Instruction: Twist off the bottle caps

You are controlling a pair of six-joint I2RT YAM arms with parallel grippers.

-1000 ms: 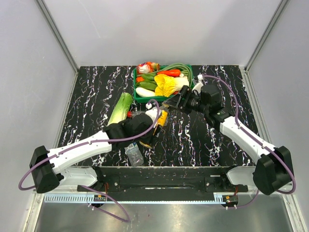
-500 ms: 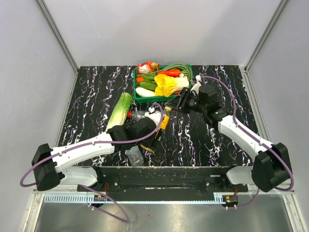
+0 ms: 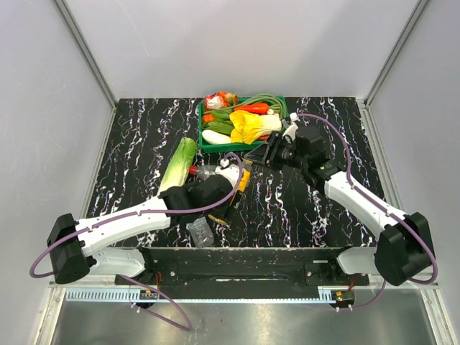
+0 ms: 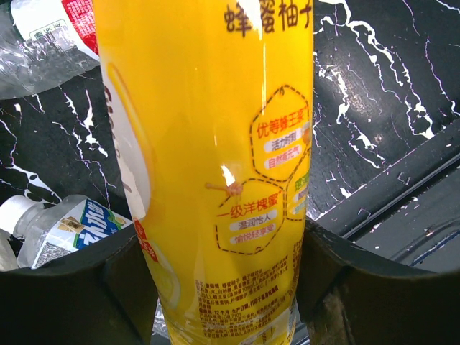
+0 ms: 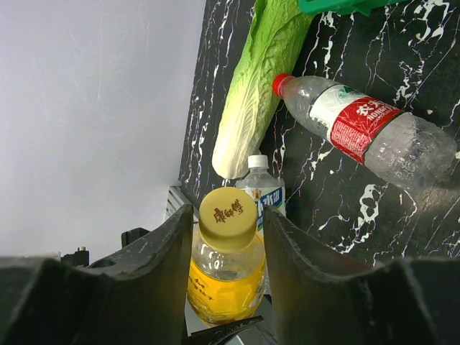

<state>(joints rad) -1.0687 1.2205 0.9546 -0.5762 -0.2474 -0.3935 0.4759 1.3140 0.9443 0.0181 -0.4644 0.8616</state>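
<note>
My left gripper [image 3: 231,188] is shut on a yellow drink bottle [image 4: 208,144] and holds it tilted above the table; its fingers [image 4: 72,287] press both sides. The bottle's yellow cap [image 5: 228,218] sits between the fingers [image 5: 165,251] of my right gripper [image 5: 228,233], which is open around it with small gaps on each side. A clear bottle with a red cap [image 5: 281,84] and red label lies on the table [image 3: 203,171]. A small clear bottle with a white cap [image 5: 257,162] lies near the front edge [image 3: 200,231].
A long green-white cabbage [image 3: 180,161] lies left of the bottles. A green basket [image 3: 200,136] full of vegetables stands at the back centre. A black rail [image 3: 237,260] runs along the near edge. Grey walls close in on three sides.
My left arm has held the yellow bottle nearly still. My right gripper has partly closed around the bottle's cap end.
</note>
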